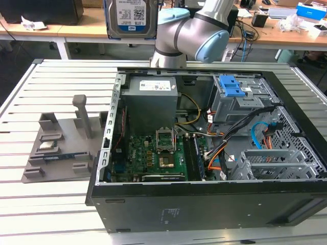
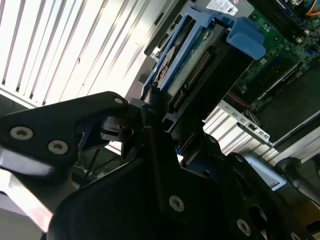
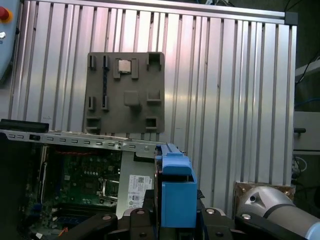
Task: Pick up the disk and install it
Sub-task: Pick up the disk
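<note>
I hold the disk [image 1: 130,18] in my pincer [image 2: 150,107], high over the far edge of the open computer case [image 1: 204,153]. My pincer is closed tight on the blue frame at one long side. The disk stands on edge, with its label facing the exterior view. Its short side runs straight out from my pincer, down toward the tabletop [image 1: 61,81].

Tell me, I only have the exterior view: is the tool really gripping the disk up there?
Observer: Yes. In the first wrist view the tool is shut on the disk, clamping its blue frame from both sides.
Operator: Where does it sit over the case?
Observer: Seen from above in that view, it hangs by the grey box with the white sticker, close to the case wall.
</note>
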Robot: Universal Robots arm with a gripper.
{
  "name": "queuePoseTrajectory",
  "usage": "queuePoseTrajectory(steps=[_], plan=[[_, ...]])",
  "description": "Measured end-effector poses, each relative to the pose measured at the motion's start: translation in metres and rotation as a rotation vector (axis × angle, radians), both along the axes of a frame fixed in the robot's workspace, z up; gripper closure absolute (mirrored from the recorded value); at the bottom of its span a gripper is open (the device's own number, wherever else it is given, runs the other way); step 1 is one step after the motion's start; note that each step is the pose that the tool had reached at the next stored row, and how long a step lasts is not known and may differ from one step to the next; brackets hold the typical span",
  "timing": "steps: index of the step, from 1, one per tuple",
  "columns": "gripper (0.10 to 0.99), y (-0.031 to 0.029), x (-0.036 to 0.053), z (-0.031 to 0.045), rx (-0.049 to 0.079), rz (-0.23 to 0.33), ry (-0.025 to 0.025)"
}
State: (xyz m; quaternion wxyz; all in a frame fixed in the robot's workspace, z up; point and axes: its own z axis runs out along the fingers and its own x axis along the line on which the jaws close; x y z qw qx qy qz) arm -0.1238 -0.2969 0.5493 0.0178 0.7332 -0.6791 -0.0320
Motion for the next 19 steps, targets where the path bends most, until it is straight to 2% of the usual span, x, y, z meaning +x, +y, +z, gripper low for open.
queuePoseTrajectory(steps=[3, 8, 12, 19], plan=[[0.722, 0.0, 0.0072, 0.0, 0.0, 0.0, -0.0001], [0.722, 0.0, 0.0245, 0.0, 0.0, 0.0, 0.0001], [0.722, 0.0, 0.0432, 0.0, 0.0, 0.0, 0.0005], [0.722, 0.0, 0.0642, 0.0, 0.0, 0.0, 0.0008]])
